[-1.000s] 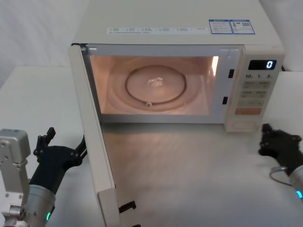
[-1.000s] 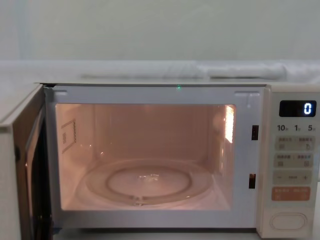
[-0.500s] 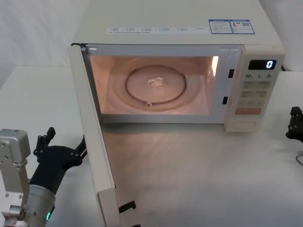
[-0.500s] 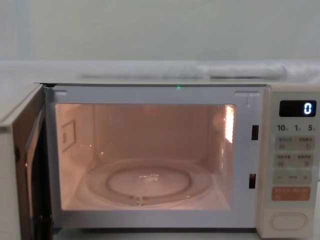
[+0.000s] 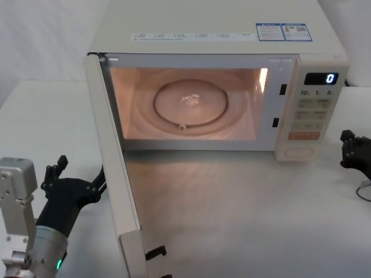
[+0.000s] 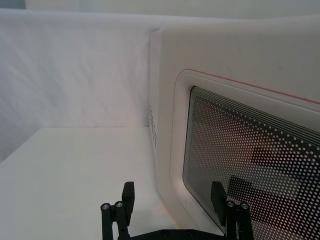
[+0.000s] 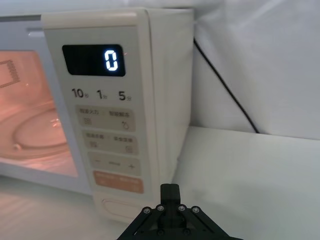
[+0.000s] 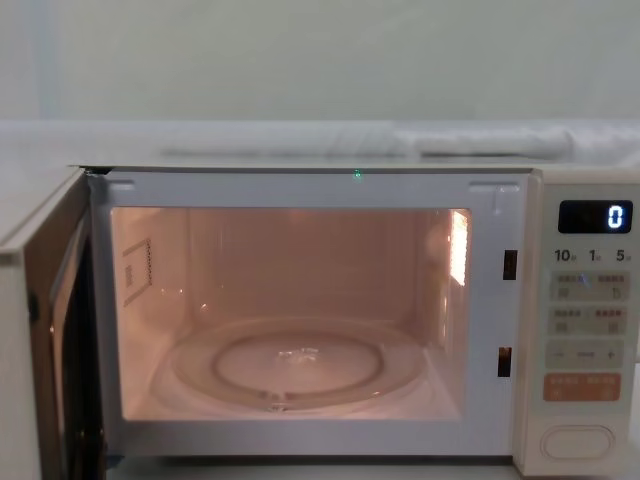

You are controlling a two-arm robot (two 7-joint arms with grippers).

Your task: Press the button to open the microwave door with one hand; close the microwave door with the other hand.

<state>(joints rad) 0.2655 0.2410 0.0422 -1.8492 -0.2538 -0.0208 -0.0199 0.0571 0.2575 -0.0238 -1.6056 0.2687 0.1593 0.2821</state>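
The microwave door (image 5: 116, 174), a stiff hinged panel at left of frame, likely swings easily if pushed near its free edge by the left gripper (image 6: 172, 197), jaws spread.

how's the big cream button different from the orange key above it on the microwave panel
The button is cream like the control panel, while the orange key stands out in colour. The button is a rounded pill ringed by a groove; the orange key is a squared rectangle. The button is unmarked; the orange key carries pale print. Both sit low on the panel and are about as wide as the other key strips.
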